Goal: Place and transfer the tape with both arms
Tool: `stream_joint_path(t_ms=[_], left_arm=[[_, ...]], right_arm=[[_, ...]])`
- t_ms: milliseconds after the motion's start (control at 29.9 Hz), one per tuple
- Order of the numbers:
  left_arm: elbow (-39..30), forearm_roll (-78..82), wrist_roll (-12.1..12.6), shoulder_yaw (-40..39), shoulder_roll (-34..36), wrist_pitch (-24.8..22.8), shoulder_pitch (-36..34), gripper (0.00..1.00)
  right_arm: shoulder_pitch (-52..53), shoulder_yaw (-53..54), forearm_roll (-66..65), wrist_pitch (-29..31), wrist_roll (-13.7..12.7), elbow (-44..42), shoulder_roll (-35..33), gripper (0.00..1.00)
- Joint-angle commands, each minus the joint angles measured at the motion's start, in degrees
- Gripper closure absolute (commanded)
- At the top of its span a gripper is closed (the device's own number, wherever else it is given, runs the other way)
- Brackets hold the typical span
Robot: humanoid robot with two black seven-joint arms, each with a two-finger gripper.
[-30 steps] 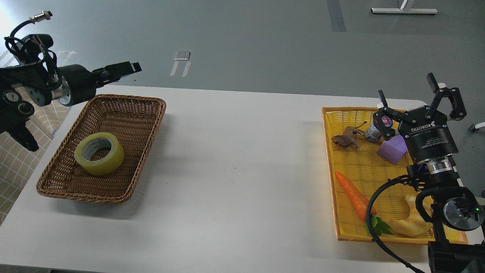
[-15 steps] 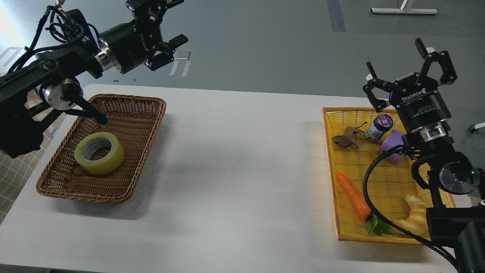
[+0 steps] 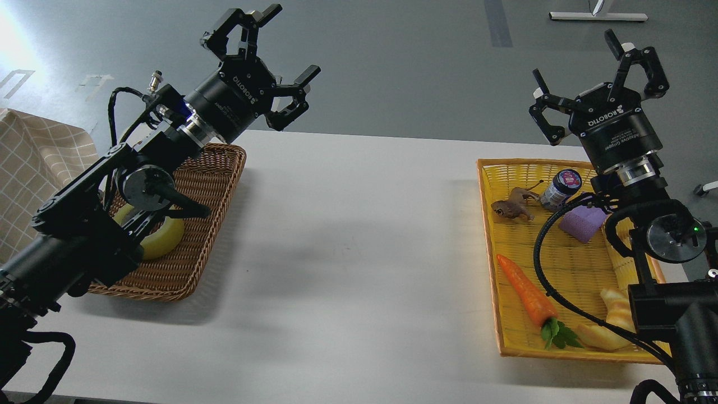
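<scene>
The yellow tape roll [image 3: 165, 235] lies in the brown wicker basket [image 3: 216, 174] at the left. My left arm crosses in front of it and hides most of it. My left gripper [image 3: 269, 56] is open and empty, raised above the basket's far right corner, pointing up and away. My right gripper [image 3: 594, 64] is open and empty, raised above the far end of the yellow tray [image 3: 488, 235] at the right.
The yellow tray holds a small jar [image 3: 560, 189], a brown toy animal [image 3: 511, 206], a purple block [image 3: 582, 224], a toy carrot [image 3: 526, 292] and a croissant-like toy [image 3: 608, 328]. A checked cloth [image 3: 33, 168] lies at the far left. The white table [image 3: 359, 235] spans between basket and tray.
My left arm has swung right and forward across the basket, now covering most of the tape. My right gripper has risen higher and farther back. Both stay open.
</scene>
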Motion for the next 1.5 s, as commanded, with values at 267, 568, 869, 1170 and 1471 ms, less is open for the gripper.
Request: stream_joint_path(t_ms=[267,568,869,1170,1471], left_arm=[[0.8,0.0,0.1,-4.2,-5.9,0.0,3.0,0.02],[4.3,-0.2,0.3,-7.7,-7.5,0.0,2.8,0.02],[6.5,-0.2,0.5,-8.2,-7.9,0.0,2.7,0.02],[6.5,-0.1,0.6,-8.2,-9.0,0.0,2.6,0.02],[6.5,-0.1,0.6,-8.2,-9.2,0.0,2.5,0.02]], right_arm=[[5.5,-5.9,-1.8,0.0,0.0,-5.1,-0.4,0.0],[10.9,-11.0,-2.7,0.0,0.0,-9.6,-0.3,0.0],[10.3,-10.4,-2.5,0.0,0.7,-9.6,0.5,0.0],[9.4,-10.8,-2.5,0.0,0.5,-9.2,1.3,0.0],[9.3,-10.6,-2.4,0.0,0.7,-9.2,1.9,0.0]])
